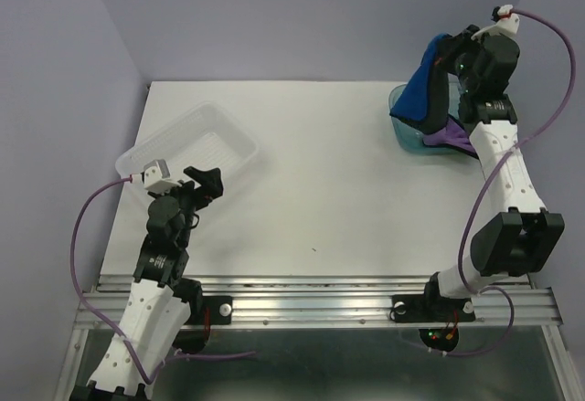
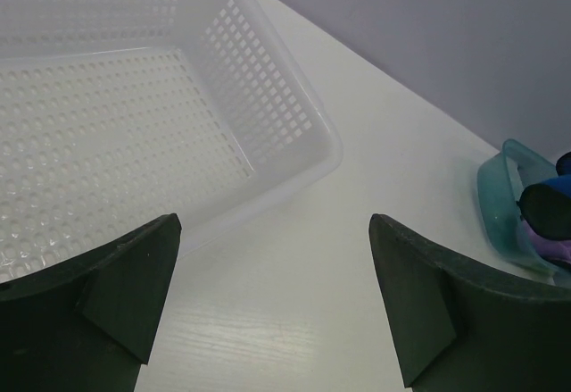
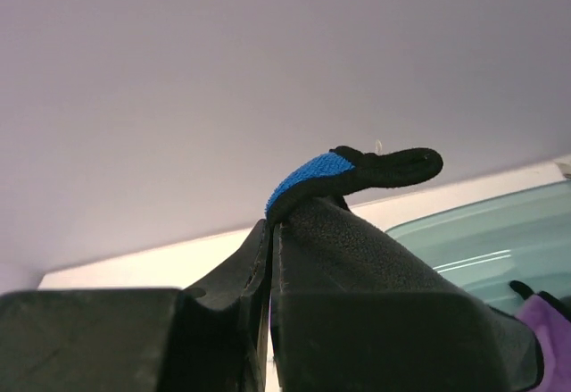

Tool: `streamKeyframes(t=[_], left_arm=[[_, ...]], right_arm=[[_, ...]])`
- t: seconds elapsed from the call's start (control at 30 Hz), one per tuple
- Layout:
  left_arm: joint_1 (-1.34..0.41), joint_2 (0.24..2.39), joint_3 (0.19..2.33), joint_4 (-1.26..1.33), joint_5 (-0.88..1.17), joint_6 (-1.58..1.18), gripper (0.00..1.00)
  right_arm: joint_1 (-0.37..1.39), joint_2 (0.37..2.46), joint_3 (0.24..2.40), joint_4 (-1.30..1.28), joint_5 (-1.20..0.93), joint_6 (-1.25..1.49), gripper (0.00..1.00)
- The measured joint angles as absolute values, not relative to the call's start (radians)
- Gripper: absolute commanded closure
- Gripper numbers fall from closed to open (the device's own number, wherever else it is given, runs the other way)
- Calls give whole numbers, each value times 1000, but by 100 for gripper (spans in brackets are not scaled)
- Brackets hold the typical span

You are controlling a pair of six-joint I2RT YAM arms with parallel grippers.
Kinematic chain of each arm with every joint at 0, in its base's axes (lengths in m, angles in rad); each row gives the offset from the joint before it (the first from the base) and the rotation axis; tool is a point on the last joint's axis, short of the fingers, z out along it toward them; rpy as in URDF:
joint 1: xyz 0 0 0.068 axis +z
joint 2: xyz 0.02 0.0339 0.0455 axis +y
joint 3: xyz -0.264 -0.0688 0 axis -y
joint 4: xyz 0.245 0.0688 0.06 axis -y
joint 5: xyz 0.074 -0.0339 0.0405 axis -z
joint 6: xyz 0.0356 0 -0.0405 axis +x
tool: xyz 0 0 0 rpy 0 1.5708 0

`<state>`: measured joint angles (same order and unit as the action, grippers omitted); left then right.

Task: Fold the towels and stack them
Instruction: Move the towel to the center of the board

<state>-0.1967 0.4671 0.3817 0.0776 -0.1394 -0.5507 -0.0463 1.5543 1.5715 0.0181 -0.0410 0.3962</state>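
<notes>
Two towels show right now, one blue and one purple, and no yellow that I can find. Your right gripper (image 3: 270,231) is pinched tight on the blue towel (image 1: 428,90), biting a black-edged corner, and it sits up above the teal tub (image 1: 407,134). The cloth hangs down from the jaws, long axis close to vertical, its lower end dipping to the tub's rim or just inside. From above I can't tell whether it's fully free. The purple towel (image 1: 454,136) lies in the tub, spilling over the tub's near right edge, right under your wrist.

What the coming move turns on, as I read it: the blue towel hangs below the gripper and toward the tub's left side. So its tail has to rise clear of the tub wall before you carry it out over the table (image 1: 338,200), left of the tub and nearer the bases. Go too low and that tail may snag the rim or tug the tub along.

Your left gripper (image 2: 272,303) is spread wide and holds nothing. It's well apart from the tub, far off to the tub's left, just beside the clear tray (image 1: 187,116). The right arm is the nearer one by a long way.

Count them: one tub, one tray, two arms. My judgement is that you're just past the start, with nothing folded and nothing stacked.
</notes>
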Motion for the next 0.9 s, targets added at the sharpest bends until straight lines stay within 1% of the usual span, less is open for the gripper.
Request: streamKeyframes(t=[0.3,0.37,0.5,0.6,0.67,0.77,0.8,0.83,0.87,0.9], left_arm=[[-197,477,382,77,-133,-551,1],[-197,482,382,78,-128,-552,1],[-197,495,382,78,-107,-556,1],[-197,510,382,79,-86,-559,1],[-197,522,382,79,-71,-562,1],[-197,542,382,84,-46,-569,1],[-197,546,382,86,-37,-571,1],[-196,554,382,88,-23,-575,1],[-197,563,382,91,-6,-580,1],[-197,575,382,94,9,-585,1]], right_arm=[[-18,1509,1654,-38,-419,450,99],[12,1478,1654,-46,-494,474,99],[123,1395,1619,-16,-580,512,99],[184,1282,1502,32,-622,561,99],[189,1228,1438,41,-613,585,99],[182,1153,1275,57,-562,610,99],[181,1139,1203,48,-538,613,98],[179,1131,1116,50,-504,618,93],[178,1129,1071,46,-487,619,93],[175,1139,975,38,-445,624,88]])
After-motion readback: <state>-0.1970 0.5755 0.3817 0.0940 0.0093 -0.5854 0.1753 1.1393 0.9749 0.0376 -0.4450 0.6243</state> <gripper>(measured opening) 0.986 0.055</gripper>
